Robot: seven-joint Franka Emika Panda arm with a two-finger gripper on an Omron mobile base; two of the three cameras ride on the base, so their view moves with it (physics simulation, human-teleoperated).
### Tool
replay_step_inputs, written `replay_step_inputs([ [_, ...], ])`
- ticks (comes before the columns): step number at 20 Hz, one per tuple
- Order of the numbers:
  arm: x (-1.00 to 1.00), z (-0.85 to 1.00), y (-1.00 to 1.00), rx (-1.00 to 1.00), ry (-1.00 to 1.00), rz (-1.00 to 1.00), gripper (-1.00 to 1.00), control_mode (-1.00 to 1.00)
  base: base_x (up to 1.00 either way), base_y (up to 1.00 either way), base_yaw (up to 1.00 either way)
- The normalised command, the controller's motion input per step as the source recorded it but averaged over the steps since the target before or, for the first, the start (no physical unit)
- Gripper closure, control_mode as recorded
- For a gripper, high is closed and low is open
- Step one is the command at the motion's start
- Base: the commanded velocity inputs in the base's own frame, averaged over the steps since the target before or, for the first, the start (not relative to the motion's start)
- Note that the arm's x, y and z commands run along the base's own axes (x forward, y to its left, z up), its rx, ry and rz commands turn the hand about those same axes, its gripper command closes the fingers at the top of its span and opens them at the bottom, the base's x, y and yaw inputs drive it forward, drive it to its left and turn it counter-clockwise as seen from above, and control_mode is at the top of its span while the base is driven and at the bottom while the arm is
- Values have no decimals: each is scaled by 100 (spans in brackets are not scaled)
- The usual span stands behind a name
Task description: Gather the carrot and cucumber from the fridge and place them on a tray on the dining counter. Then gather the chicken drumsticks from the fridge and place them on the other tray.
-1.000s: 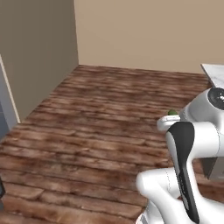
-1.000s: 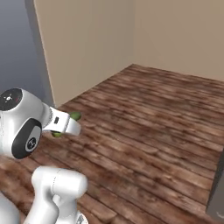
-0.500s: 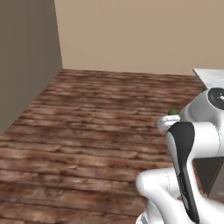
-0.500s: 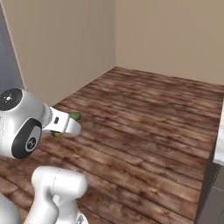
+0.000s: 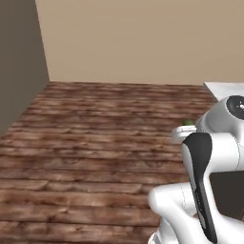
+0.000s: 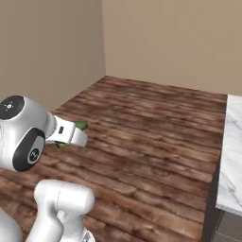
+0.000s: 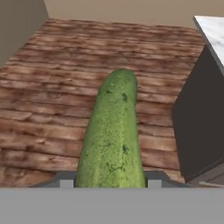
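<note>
Hand view: my arm's folded close, wrist level, aimed out over wood floor (image 7: 52,87). Pincer (image 7: 109,186) part-open, clamped on cucumber (image 7: 113,135), which sticks fwd between fingers. Marble counter (image 7: 214,30) at right.

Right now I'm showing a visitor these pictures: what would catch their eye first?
The long green cucumber, clamped in the gripper and jutting out over the wooden floor in the hand view. Next, the white marble counter at the right of the right base view.
</note>
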Motion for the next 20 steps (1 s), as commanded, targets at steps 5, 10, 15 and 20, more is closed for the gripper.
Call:
replay_step_inputs([
  [5,0,0,0,0,0,0,100,100,83,7,-20],
  [10,0,0,0,0,0,0,100,100,78,20,-20],
  [15,0,0,0,0,0,0,100,100,71,27,-20],
  [20,0,0,0,0,0,0,100,100,70,33,-22],
])
